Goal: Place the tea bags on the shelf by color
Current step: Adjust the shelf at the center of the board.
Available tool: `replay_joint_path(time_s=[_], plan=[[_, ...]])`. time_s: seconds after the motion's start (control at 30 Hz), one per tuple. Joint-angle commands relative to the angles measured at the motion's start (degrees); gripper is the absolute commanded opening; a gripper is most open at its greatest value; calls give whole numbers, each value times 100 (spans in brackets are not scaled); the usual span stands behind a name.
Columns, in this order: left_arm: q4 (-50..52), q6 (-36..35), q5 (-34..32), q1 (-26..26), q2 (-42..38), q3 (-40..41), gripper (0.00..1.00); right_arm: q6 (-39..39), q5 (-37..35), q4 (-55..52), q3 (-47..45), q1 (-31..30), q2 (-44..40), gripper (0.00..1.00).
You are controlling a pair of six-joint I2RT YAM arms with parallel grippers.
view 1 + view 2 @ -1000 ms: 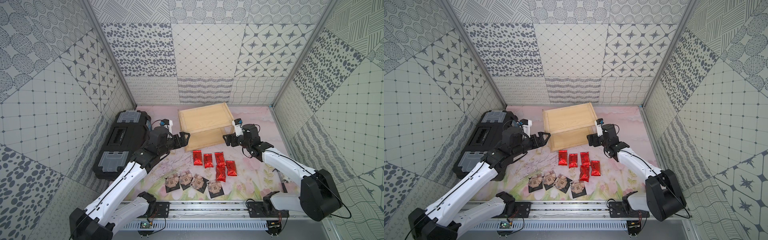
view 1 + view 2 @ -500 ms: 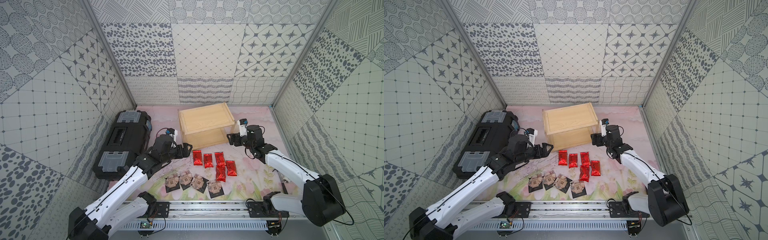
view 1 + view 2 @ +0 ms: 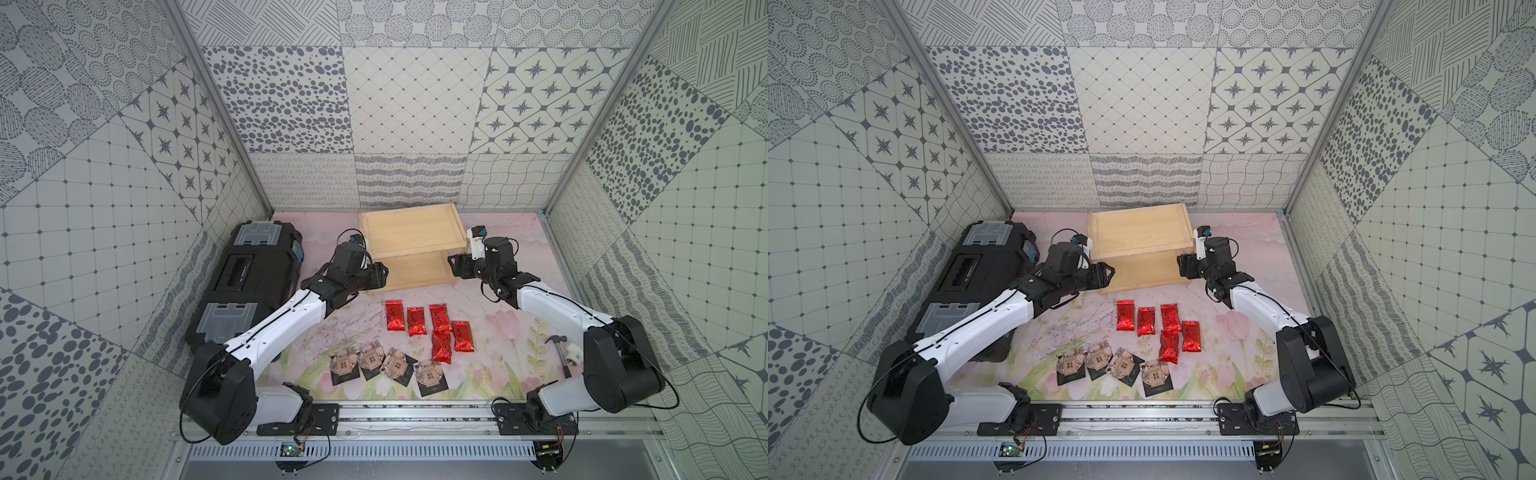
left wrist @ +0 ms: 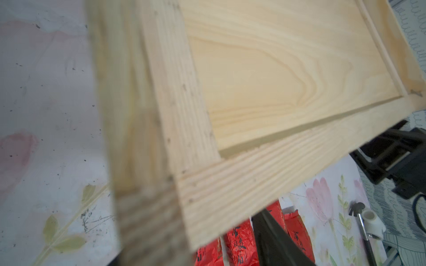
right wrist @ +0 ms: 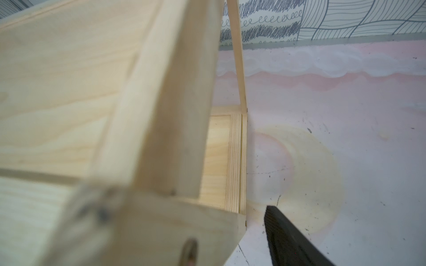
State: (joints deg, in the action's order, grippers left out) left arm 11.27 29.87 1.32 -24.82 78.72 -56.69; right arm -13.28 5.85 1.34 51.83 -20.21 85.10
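Note:
The shelf (image 3: 411,237), a pale wood two-tier rack, stands at the back middle of the mat and is seen in both top views (image 3: 1140,232). My left gripper (image 3: 380,276) is open at its front left corner. In the left wrist view the wood corner (image 4: 207,188) lies between the jaws, a gap off the one visible finger (image 4: 274,241). My right gripper (image 3: 455,266) is open at the front right corner (image 5: 207,230), clear of its visible finger (image 5: 290,239). Red tea bags (image 3: 417,322) lie in front of the shelf, black ones (image 3: 370,363) nearer the rail.
A large black toolbox (image 3: 249,286) lies along the left wall beside my left arm. A hammer (image 3: 559,349) and a white roll (image 3: 575,355) lie at the right, by my right arm's base. The metal rail (image 3: 415,415) bounds the front.
My left gripper came down to the shelf's front left corner. Both grippers' jaws have narrowed around the corners. The shelf has moved back a little and turned slightly.

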Motion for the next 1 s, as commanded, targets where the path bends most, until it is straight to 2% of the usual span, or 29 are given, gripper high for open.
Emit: replay_joint_path(time_s=[0.0, 0.27, 0.5, 0.73, 0.97], plan=[[-636, 20, 5, 353, 575, -423, 63, -117, 149, 322, 240, 5, 263, 75], [-707, 23, 85, 472, 821, -658, 68, -255, 271, 341, 323, 1, 508, 73], [-523, 114, 261, 465, 164, -222, 75, -360, 361, -90, 17, -1, -4, 75], [-292, 173, 298, 442, -527, 228, 80, -385, 131, -803, -196, -111, -632, 77], [-41, 382, 342, 224, -975, 531, 80, -487, -333, -1519, -586, -482, -1299, 77]])
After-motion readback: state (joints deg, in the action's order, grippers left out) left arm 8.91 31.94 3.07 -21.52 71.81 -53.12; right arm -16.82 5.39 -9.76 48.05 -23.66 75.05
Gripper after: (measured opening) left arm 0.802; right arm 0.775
